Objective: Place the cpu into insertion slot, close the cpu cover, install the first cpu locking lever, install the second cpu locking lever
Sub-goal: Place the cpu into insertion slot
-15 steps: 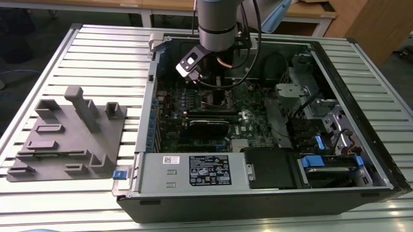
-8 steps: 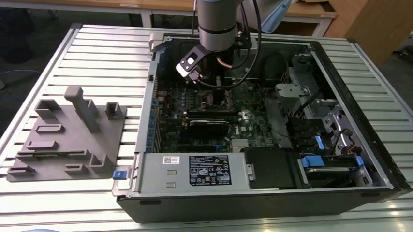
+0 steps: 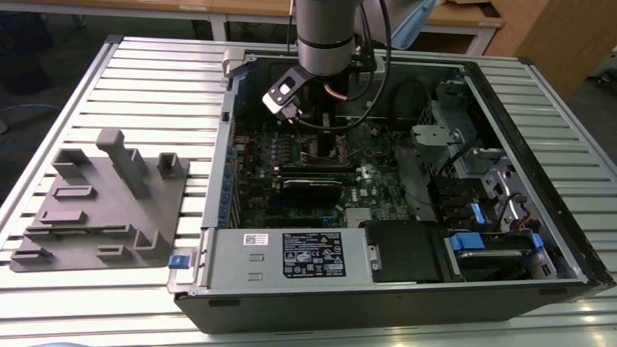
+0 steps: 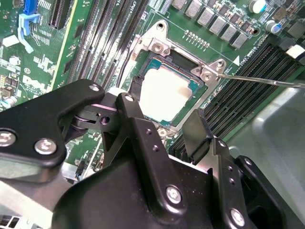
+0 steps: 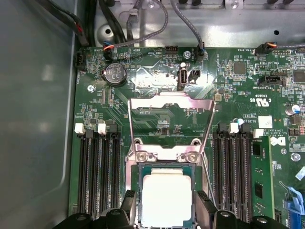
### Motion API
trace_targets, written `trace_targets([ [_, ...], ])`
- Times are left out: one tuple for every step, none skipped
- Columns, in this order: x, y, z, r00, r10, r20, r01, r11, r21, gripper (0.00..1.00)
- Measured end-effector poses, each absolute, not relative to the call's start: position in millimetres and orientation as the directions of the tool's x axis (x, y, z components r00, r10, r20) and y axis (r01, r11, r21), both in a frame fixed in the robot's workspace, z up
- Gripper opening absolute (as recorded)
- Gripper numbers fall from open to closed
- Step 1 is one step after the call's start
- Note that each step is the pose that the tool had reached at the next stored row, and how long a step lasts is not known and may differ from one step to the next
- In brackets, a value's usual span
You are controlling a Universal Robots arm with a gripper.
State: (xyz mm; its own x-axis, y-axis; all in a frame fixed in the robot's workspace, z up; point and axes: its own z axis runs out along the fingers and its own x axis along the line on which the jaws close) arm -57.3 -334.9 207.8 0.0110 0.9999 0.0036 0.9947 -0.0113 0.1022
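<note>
Evidently the first step was done: the cpu [image 4: 164, 90] lay flat inside the insertion slot [image 4: 178, 57], its pale metal top level with the socket's rim and squared to it in both wrist views. The gripper [image 5: 166, 210] hung low over the socket, its black fingers [image 5: 204, 202] spread apart on either side of the chip. A sliver of socket edge showed between each tip and the chip's green border, so I judged that they were not clamped on it. The rest of the job looked undone. The cpu cover [image 5: 143, 101] stood swung back on its hinge, its open window framing bare motherboard [image 5: 95, 109] beyond the socket instead of lying down over the chip. One locking lever [image 4: 267, 82], a thin bright rod, stuck out sideways from the socket's corner, unlatched and raised clear of the memory slots [image 5: 97, 171]. I could not pick out the second lever with any certainty. In the exterior view the arm [image 3: 326, 36] reached down into the open computer case [image 3: 386, 303], towards its far side. So roughly a quarter of the work seemed complete, with the cover and both levers left.
</note>
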Motion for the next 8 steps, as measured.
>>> trace_targets([
  [-57.3,-334.9,207.8,0.011,1.0,0.004,0.995,-0.011,0.102,0.61],
  [-57.2,-334.8,208.3,0.011,1.0,0.003,0.995,-0.011,0.101,0.61],
  [-57.2,-334.8,209.3,0.011,1.0,0.004,0.995,-0.011,0.1,0.61],
  [-57.2,-334.8,210.8,0.011,1.0,0.003,0.995,-0.011,0.1,0.61],
  [-57.2,-334.8,212.2,0.011,1.0,0.004,0.995,-0.011,0.099,0.61],
  [-57.2,-334.8,212.8,0.011,1.0,0.004,0.995,-0.011,0.099,0.61],
  [-57.2,-334.8,213.0,0.011,1.0,0.004,0.995,-0.011,0.099,0.61],
  [-57.2,-334.8,212.9,0.011,1.0,0.004,0.995,-0.011,0.099,0.61],
])
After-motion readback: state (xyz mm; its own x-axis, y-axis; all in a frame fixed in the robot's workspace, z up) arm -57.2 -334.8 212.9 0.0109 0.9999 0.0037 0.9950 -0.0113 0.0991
